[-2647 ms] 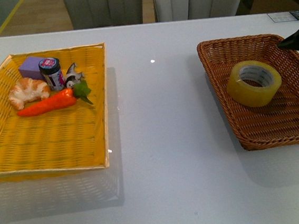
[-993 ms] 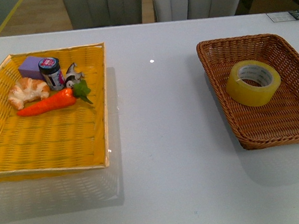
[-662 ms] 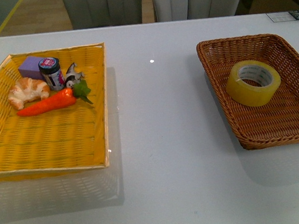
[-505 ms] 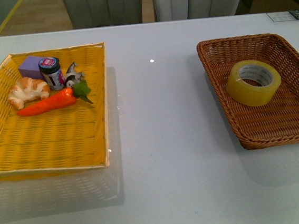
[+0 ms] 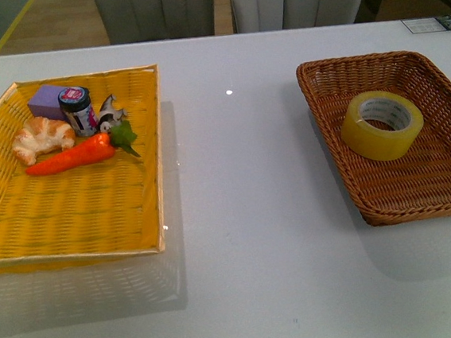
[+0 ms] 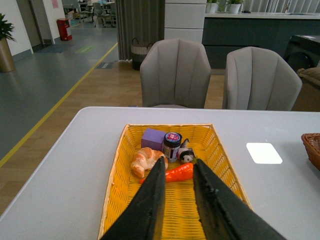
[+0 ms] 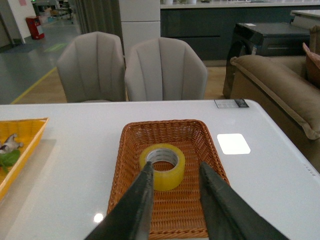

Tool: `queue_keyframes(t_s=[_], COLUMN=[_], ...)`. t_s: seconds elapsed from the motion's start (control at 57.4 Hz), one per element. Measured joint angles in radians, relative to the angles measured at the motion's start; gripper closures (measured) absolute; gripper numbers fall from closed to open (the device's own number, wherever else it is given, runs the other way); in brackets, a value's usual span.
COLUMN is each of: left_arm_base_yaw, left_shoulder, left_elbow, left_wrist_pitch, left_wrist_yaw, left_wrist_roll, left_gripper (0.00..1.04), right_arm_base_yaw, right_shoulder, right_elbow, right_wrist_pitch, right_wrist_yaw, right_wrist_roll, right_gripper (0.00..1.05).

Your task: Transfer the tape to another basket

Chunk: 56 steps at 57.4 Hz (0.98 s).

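The tape, a yellowish roll with a white core, lies in the dark brown wicker basket at the table's right. It also shows in the right wrist view, inside the basket. My right gripper is open and empty, raised and pulled back short of the basket's near end, the tape ahead between its fingers. My left gripper is open and empty raised, back from the yellow woven tray's near side. Neither gripper shows in the front view.
The yellow tray at the table's left holds a croissant, a carrot, a purple box, a small jar and a small toy. Two grey chairs stand behind the table.
The right gripper's dark tips, seen at the frame's right edge over the basket 2.6 s ago, have left the front view. The tape and baskets have not moved.
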Motion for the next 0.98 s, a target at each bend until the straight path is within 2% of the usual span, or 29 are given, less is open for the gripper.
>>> queue_keyframes(t_s=[0.261, 0.331, 0.975], left_arm_base_yaw=[0.000, 0.000, 0.000], left_shoulder=[0.000, 0.000, 0.000], left_elbow=[0.000, 0.000, 0.000], left_wrist_pitch=[0.000, 0.000, 0.000], left_wrist_yaw=[0.000, 0.000, 0.000], left_wrist_roll=[0.000, 0.002, 0.002], left_gripper=[0.09, 0.09, 0.09], right_arm_base_yaw=[0.000, 0.000, 0.000], right_shoulder=[0.000, 0.000, 0.000], right_elbow=[0.000, 0.000, 0.000], right_wrist_pitch=[0.000, 0.000, 0.000], right_wrist_yaw=[0.000, 0.000, 0.000], right_wrist_roll=[0.000, 0.000, 0.000], right_gripper=[0.17, 0.07, 0.09])
